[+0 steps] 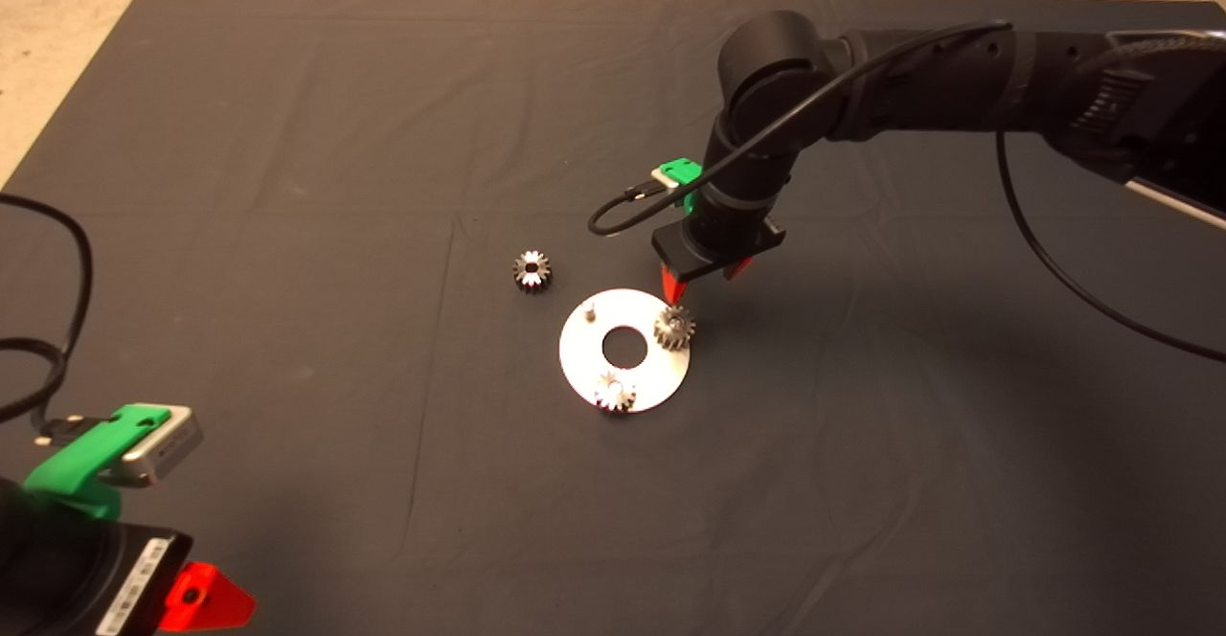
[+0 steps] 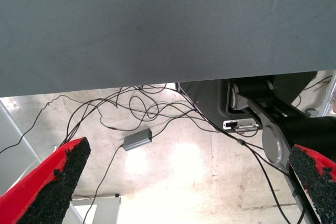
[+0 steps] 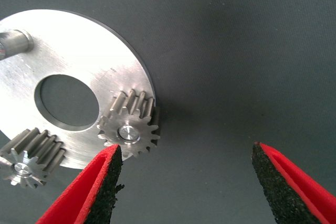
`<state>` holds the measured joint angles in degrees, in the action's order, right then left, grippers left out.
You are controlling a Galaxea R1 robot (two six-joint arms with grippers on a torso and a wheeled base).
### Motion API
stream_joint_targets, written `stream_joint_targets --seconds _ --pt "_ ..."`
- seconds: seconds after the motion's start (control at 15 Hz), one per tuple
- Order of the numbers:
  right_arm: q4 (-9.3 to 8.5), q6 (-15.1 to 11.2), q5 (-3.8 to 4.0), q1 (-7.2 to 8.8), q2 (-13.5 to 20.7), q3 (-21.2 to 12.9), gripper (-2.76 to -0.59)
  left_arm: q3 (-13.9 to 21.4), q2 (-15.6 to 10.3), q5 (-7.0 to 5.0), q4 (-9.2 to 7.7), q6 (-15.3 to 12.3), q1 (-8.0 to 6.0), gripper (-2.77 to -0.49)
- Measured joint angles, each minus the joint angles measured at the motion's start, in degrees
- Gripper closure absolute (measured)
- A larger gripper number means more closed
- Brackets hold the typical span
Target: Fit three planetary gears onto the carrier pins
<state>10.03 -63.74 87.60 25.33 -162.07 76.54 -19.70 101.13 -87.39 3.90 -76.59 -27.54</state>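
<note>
Silver gears point(image 1: 674, 327), silvery-white disc point(image 1: 584, 353), dark grey mat point(image 1: 287, 234), red fingers point(image 3: 92, 192).

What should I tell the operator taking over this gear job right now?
Right gripper: open, empty, just above the flat round silvery disc, beside the small silver spur gear seated on its pin.
Left gripper: open, parked at the mat's lower left edge.
Done: two gears on pins, that one and a second gear at the disc's near edge.
Left: third gear lies on the dark mat beside the disc; one bare pin awaits it.
</note>
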Motion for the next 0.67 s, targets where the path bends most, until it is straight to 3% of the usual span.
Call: stream_joint_targets --seconds 0.4,0.67 --pt "0.00 0.00 0.02 0.11 0.94 -2.08 -2.03 0.00 0.07 -0.01 -0.02 0.00 0.00 -2.77" --pt "0.00 -0.01 0.02 2.60 4.39 -4.40 -2.25 0.00 1.42 -0.01 -0.02 0.00 0.00 -2.77"
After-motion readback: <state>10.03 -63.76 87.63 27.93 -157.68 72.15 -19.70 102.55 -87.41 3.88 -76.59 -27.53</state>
